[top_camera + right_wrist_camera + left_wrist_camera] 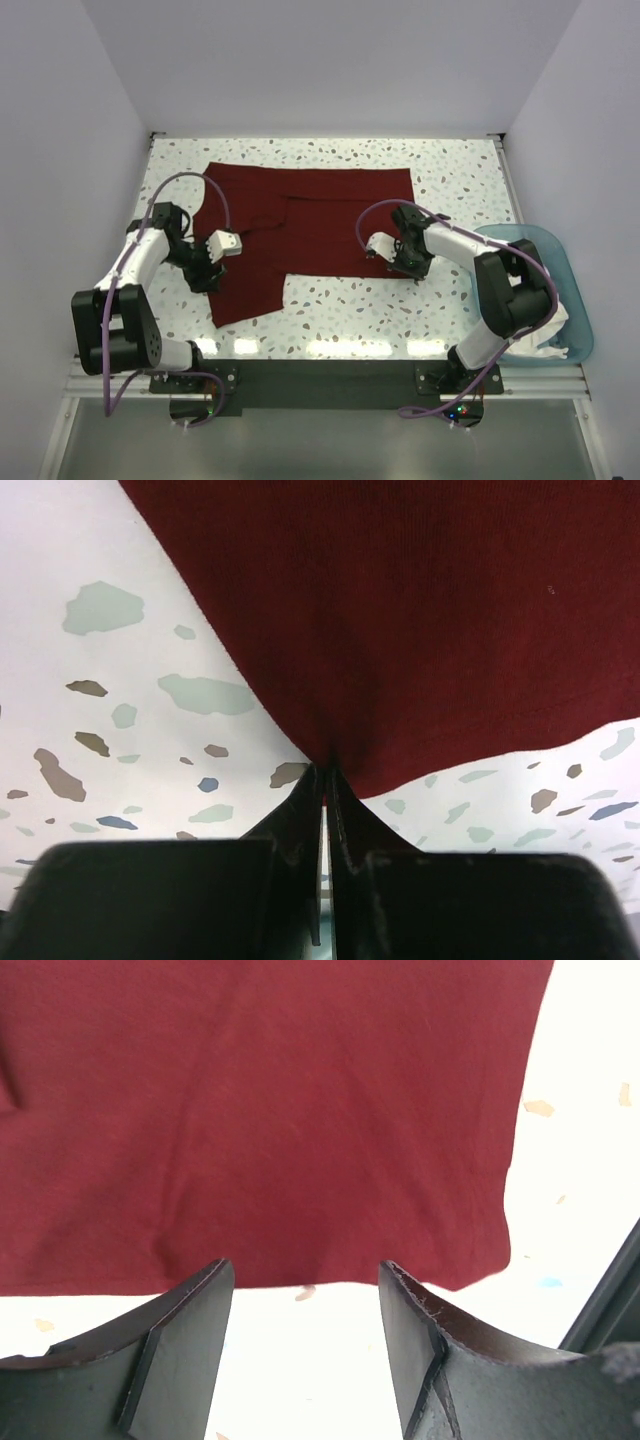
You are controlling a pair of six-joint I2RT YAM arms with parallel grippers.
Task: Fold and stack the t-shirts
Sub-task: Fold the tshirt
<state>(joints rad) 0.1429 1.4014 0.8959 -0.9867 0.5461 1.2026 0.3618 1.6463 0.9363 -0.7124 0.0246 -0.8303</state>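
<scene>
Pinches near hem of maroon t-shirt point(310, 215) in clamped right gripper point(327, 770), holds left gripper point(305, 1280) spread, empty, cloth at 12 o'clock.

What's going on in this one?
Two arms are working on a maroon shirt spread on the table. The right gripper is shut on the shirt's near edge. The left gripper is open just short of the hem on the other side, holding nothing. A white shirt lies in the blue tub on the right.
</scene>
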